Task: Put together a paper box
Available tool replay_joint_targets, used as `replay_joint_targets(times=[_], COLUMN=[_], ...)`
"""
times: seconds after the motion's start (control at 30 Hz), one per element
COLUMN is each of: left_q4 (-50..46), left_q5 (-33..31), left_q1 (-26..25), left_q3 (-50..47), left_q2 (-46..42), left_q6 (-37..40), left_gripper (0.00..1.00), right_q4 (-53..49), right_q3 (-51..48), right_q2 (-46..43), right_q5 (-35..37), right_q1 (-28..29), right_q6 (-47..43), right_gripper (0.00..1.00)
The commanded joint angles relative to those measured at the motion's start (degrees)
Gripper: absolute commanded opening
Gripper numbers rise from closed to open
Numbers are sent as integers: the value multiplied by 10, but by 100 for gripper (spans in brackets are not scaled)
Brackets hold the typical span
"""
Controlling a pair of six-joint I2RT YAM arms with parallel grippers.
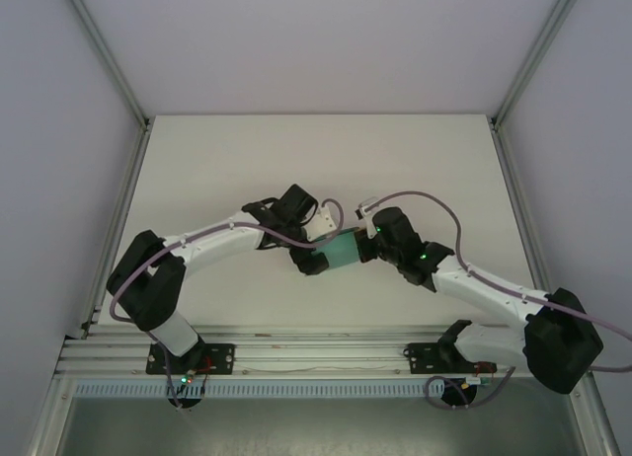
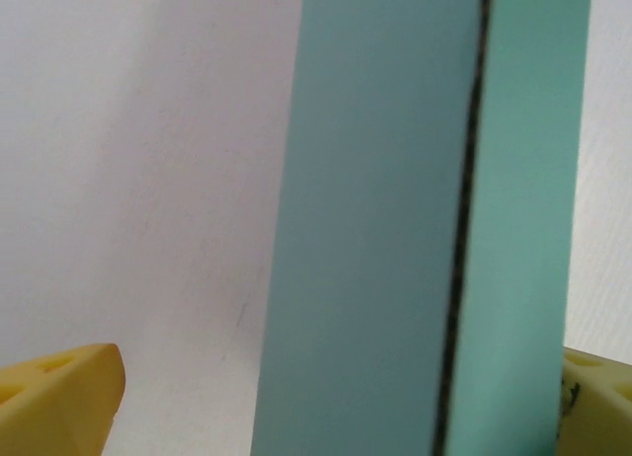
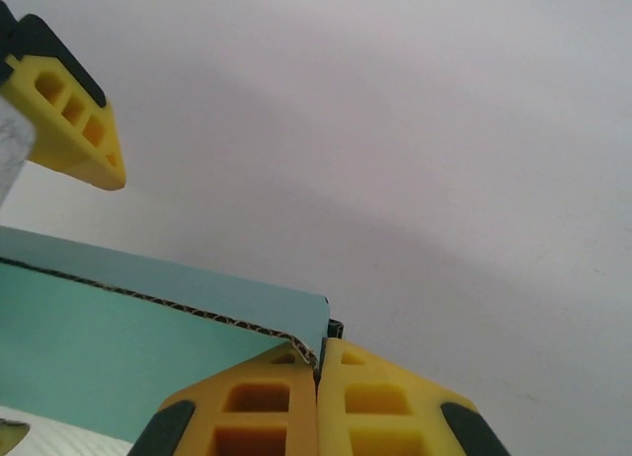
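Note:
The paper box (image 1: 342,252) is a small teal-green card box held just above the middle of the white table. My right gripper (image 1: 365,245) is shut on its right end. In the right wrist view its yellow fingers (image 3: 257,407) pinch a corrugated card wall at the corner of the box (image 3: 118,347). My left gripper (image 1: 320,242) stands open around the box's left end. In the left wrist view the box (image 2: 395,239) rises between the yellow fingertips (image 2: 59,397). The left one is clear of the card and the right one sits at the box's edge.
The bare white table (image 1: 296,160) stretches behind and to both sides of the grippers. White walls and aluminium posts (image 1: 109,61) enclose it. A metal rail (image 1: 316,352) carrying both arm bases runs along the near edge.

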Motion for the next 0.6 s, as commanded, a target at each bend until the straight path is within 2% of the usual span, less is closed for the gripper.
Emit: replay_joint_targets(times=[0.0, 0.17, 0.3, 0.33, 0.47, 0.57], left_q4=[32, 40, 15, 11, -15, -24], left_q5=[-43, -123, -134, -133, -134, -133], left_q1=[2, 3, 4, 4, 3, 0], left_q3=[-18, -58, -75, -78, -72, -75], left_q2=[-56, -138, -179, -184, -177, -168], left_q6=[-50, -151, -222, -236, -285, -301], left_gripper=[100, 100, 99, 94, 61, 57], right_q4=[-53, -74, -99, -104, -123, -125], right_q3=[-2, 15, 38, 44, 62, 65], right_q2=[16, 25, 36, 40, 57, 62], right_q5=[42, 90, 123, 131, 148, 147], right_q1=[14, 29, 53, 58, 65, 68], right_q6=[22, 43, 62, 72, 110, 119], right_gripper=[2, 1, 1, 1, 1, 1])
